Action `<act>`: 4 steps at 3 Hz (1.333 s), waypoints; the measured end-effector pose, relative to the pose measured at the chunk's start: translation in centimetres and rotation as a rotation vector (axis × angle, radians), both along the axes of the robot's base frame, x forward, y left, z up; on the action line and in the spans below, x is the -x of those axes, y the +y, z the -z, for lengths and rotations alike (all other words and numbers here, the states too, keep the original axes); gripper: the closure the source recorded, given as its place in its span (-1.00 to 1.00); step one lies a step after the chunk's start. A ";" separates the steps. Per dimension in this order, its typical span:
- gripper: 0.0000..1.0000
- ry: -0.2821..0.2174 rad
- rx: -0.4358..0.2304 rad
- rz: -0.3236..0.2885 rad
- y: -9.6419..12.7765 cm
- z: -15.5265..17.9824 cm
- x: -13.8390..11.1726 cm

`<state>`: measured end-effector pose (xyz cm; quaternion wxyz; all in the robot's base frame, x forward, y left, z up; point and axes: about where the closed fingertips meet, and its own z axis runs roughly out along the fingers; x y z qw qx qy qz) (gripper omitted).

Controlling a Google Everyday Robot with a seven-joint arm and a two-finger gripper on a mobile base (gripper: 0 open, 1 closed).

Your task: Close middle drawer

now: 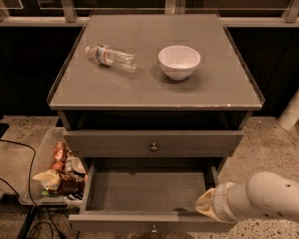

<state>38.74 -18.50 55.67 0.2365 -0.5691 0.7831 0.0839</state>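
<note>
Gripper (207, 209) sits at the right front corner of the middle drawer (139, 190), which is pulled open just to its left. The gripper is closed. Closed drawer (154, 143) sits above it, with bowl (179, 61) and bottle (111, 57) further up.

Middle drawer (144, 190): grey-brown wood, shallow wide box, plain flat front with a small round knob (153, 228) at centre. It stood pulled well out and level, below a shut drawer front. The end effector (208, 209) was at its right front corner.
</note>
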 end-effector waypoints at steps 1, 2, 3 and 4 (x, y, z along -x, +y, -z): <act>1.00 0.027 0.009 -0.041 1.2 4.4 1.1; 1.00 0.057 0.016 -0.074 1.9 7.9 2.3; 1.00 0.096 0.030 -0.096 2.4 11.1 3.2; 1.00 0.106 0.032 -0.105 2.5 13.3 3.0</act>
